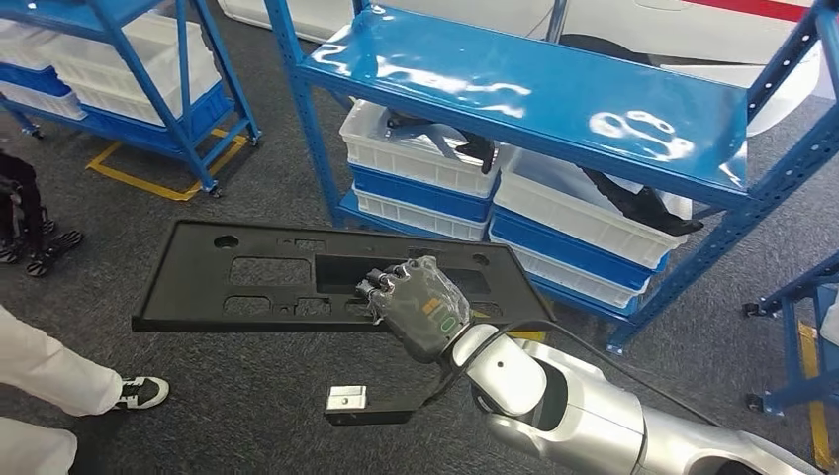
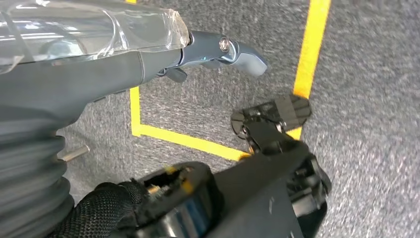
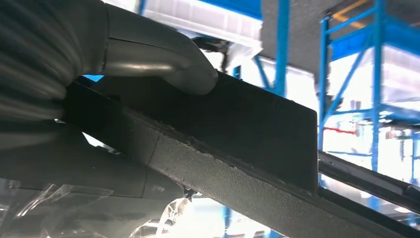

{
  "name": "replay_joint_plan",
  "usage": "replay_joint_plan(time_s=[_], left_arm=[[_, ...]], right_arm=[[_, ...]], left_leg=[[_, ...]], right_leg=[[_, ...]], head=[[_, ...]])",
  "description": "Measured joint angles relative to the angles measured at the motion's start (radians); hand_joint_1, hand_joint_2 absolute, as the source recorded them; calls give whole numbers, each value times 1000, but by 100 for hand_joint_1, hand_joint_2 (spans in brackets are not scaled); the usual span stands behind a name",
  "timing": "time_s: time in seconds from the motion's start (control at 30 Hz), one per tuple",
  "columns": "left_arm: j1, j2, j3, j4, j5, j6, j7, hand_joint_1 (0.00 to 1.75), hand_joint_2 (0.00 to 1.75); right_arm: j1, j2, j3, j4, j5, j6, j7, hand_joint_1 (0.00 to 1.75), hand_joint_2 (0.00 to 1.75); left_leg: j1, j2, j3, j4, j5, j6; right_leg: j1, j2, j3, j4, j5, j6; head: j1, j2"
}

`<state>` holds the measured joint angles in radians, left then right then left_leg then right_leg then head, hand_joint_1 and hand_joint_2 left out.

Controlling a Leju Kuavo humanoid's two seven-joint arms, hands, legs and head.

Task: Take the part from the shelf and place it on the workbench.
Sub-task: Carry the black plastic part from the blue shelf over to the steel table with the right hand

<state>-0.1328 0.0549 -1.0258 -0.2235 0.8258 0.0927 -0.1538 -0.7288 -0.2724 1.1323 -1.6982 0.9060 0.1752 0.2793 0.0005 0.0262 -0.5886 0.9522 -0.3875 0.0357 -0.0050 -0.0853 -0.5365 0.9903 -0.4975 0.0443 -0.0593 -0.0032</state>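
Above the floor before the shelf (image 1: pixel 554 94), the right hand (image 1: pixel 420 307) grips the long black part (image 1: pixel 247 277), which stretches crosswise toward the left.

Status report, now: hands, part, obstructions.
Right hand grips the black panel, off the shelf. Left hand hangs empty. A person's leg stands nearby.

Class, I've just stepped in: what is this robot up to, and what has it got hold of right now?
The robot's right hand grips a long, flat black plastic part with cut-outs, holding it in the air above the grey carpet, clear of the blue shelf behind it. Its fingers hook through one of the part's openings. White and blue bins sit on the lower shelf. The left hand hangs over the floor holding nothing. A person's shoe shows at the left.
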Motion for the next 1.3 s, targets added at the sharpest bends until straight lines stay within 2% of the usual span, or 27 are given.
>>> replay_joint_plan(time_s=[0.03, 0.1, 0.13, 0.17, 0.2, 0.23, 0.3, 0.37, 0.4, 0.43, 0.47, 0.53, 0.6, 0.67, 0.7, 0.73, 0.8, 0.83, 0.9, 0.97, 1.03, 1.1, 1.17, 1.2, 1.23, 1.27, 1.3], left_arm=[[-1, 0, 0, 0, 0, 0, 0, 0, 175], [-2, 0, 0, 0, 0, -1, 0, 0, 175], [-2, 0, 0, 0, 0, -1, 0, 0, 175], [-2, 0, 0, 0, 0, -2, 0, 0, 175], [-3, 0, 0, 0, 0, -2, 0, 0, 175], [-3, 0, 0, 0, 0, -2, 0, 0, 175], [-5, 0, 0, 0, 0, -2, 0, 0, 175], [-8, 0, 0, 0, -1, -2, 0, 0, 175], [-10, 0, 0, 0, -1, -2, 0, 0, 175], [-11, 2, 0, 0, -1, -2, 1, 0, 175], [-11, 3, 0, 0, -1, -3, 2, 0, 175], [-13, 6, 0, 0, -2, -3, 4, 0, 175], [-15, 5, -1, 0, -2, -1, 4, 0, 175], [-16, 5, -1, 0, 0, 3, 4, 0, 175], [-16, 5, -1, 0, 0, 6, 4, 0, 175], [-15, 5, -1, 0, 0, 9, 4, 0, 175], [-14, 6, -2, 0, -4, 15, 3, 0, 175], [-12, 6, -2, 0, -7, 17, 2, 0, 175], [-8, 5, -4, 0, -11, 21, 2, 0, 175], [-5, 5, -4, 0, -11, 25, 2, 0, 175], [-5, 5, -5, 0, -11, 29, 3, 0, 175], [-8, 3, -5, 0, -10, 40, 2, 0, 175], [-8, 0, -5, 0, -4, 52, -7, 0, 175], [-8, -1, -5, 0, -2, 56, -12, 0, 175], [-8, -2, -5, 0, 0, 59, -17, 0, 175], [-7, -3, -5, 0, 0, 61, -19, 0, 175], [-7, -3, -4, 0, 1, 63, -20, 0, 175]], right_arm=[[0, 0, 0, 0, -3, 1, 0, 175, 175], [3, -3, 0, 1, -7, 3, 0, 175, 175], [6, -4, 0, 1, -8, 3, 0, 175, 175], [8, -6, 0, 1, -9, 3, 0, 175, 175], [10, -6, 0, 1, -10, 4, 0, 175, 175], [10, -7, 0, 1, -11, 4, 0, 175, 175], [8, -8, 0, 1, -12, 4, 1, 175, 175], [8, -8, -1, 1, -12, 4, 4, 175, 175], [8, -9, -1, 1, -11, 3, 7, 175, 175], [8, -10, -2, 1, -9, 3, 12, 175, 175], [8, -12, -5, 1, -6, 2, 18, 175, 175], [5, -16, -14, 0, -1, 0, 29, 175, 175], [3, -24, -23, -1, 0, 1, 40, 175, 175], [4, -35, -30, -4, -2, 7, 58, 175, 175], [5, -41, -33, -10, -3, 14, 70, 175, 175], [6, -48, -38, -19, -4, 25, 84, 175, 175], [8, -67, -51, -49, -11, 55, 120, 175, 175], [11, -80, -59, -68, -15, 71, 138, 175, 175], [18, -108, -74, -107, -25, 95, 162, 175, 175], [24, -131, -88, -141, -31, 104, 170, 175, 175], [27, -148, -99, -168, -35, 110, 176, 175, 175], [32, -166, -107, -187, -45, 127, 187, 175, 175], [41, -189, -112, -202, -59, 144, 198, 175, 175], [43, -201, -115, -206, -64, 148, 201, 175, 175], [43, -211, -120, -208, -69, 148, 201, 175, 175], [41, -220, -126, -208, -73, 145, 200, 175, 175], [38, -228, -133, -209, -76, 140, 198, 175, 175]], left_leg=[[2, -11, 1, -1, 2, 6], [2, -34, 1, -1, 3, 14], [1, -48, 1, -1, 3, 15], [1, -62, 1, -1, 3, 15], [1, -76, 2, 0, 3, 15], [2, -90, 3, 1, 3, 15], [1, -116, 1, 6, 2, 11], [0, -137, -9, 10, 5, 1], [1, -147, -16, 11, 8, -5], [4, -157, -21, 10, 10, -10], [4, -150, -26, 15, 8, -16], [4, -105, -54, 74, -27, -27], [5, -56, -115, 208, -88, -37], [10, -41, -165, 312, -120, -42], [12, -38, -163, 310, -111, -43], [12, -32, -141, 268, -86, -41], [6, 4, -60, 118, -28, -31], [1, 21, -29, 60, -10, -24], [-9, 35, -8, 16, -5, -14], [-7, 12, -10, 12, -1, -5], [-2, -8, -7, 5, 4, 7], [1, -28, -5, 2, 7, 17], [1, -54, -5, 3, 7, 20], [2, -69, -5, 3, 8, 20], [4, -83, -4, 4, 8, 20], [6, -98, -4, 7, 8, 18], [7, -110, -5, 10, 7, 14]], right_leg=[[-3, 25, -20, 47, -28, 3], [-5, 70, -87, 190, -92, 5], [-5, 76, -119, 250, -110, 6], [-5, 79, -137, 277, -109, 6], [-5, 81, -135, 263, -88, 5], [-6, 86, -115, 211, -51, 3], [-12, 126, -57, 70, 19, 1], [-17, 161, -31, -1, 44, -1], [-16, 162, -32, -5, 43, -3], [-16, 150, -34, -5, 46, -7], [-16, 138, -34, -6, 48, -11], [-19, 114, -30, -9, 50, -21], [-18, 91, -28, -9, 49, -27], [-17, 68, -27, -9, 47, -28], [-16, 57, -27, -9, 46, -28], [-16, 47, -25, -9, 45, -27], [-14, 28, -19, -9, 40, -23], [-11, 20, -17, -9, 37, -19], [-6, 2, -14, -9, 33, -11], [-6, -10, -12, -9, 28, -1], [-9, 21, -25, 30, -3, 7], [-10, 66, -77, 147, -66, 10], [-11, 80, -135, 265, -107, 13], [-12, 81, -144, 279, -101, 14], [-13, 83, -135, 252, -75, 15], [-16, 92, -107, 190, -36, 17], [-21, 113, -74, 118, -3, 19]], head=[[1, 0], [3, 0], [4, 0], [4, 0], [4, 0], [4, 0], [4, 0], [3, 0], [2, 0], [2, 0], [2, 0], [1, 0], [-2, 0], [-2, 0], [-2, 0], [-2, 0], [-2, 0], [-2, 0], [-1, 0], [-1, 0], [0, 0], [2, 0], [2, 0], [2, 0], [2, 0], [2, 0], [3, 0]])
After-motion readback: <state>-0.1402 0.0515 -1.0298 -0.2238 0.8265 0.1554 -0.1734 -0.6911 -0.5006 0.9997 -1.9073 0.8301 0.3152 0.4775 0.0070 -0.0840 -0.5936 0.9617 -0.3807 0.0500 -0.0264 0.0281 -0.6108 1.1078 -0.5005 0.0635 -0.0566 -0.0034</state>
